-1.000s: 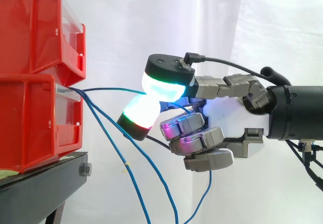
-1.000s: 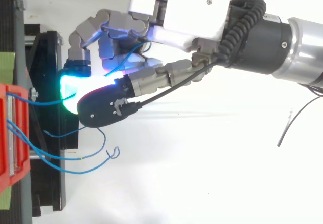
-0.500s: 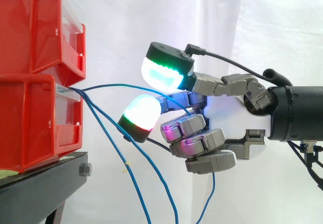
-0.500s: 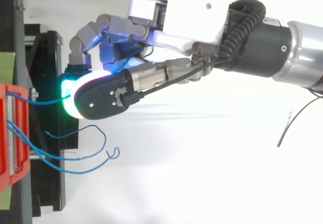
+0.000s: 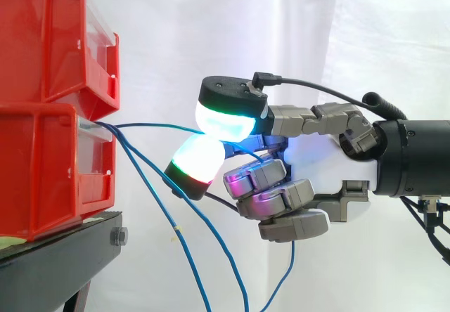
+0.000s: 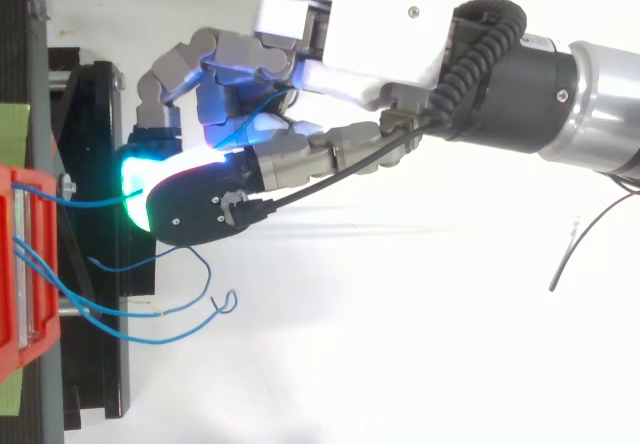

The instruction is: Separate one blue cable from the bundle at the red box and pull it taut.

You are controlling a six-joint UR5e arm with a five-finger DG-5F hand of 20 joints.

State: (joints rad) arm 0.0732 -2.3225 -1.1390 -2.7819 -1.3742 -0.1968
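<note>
Your hand pinches one blue cable between its touching pads, box just beyond fingertips, other cables drooping below.

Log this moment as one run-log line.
phase: pinch | robot hand: shut on cable between pads | cable: spans red box to pads, near level | other cables: hang loose

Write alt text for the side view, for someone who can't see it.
A robot hand, reaching in from the right, pinches one blue cable between its glowing pads. It runs about level to the lower red bin, where other cables hang down.
</note>
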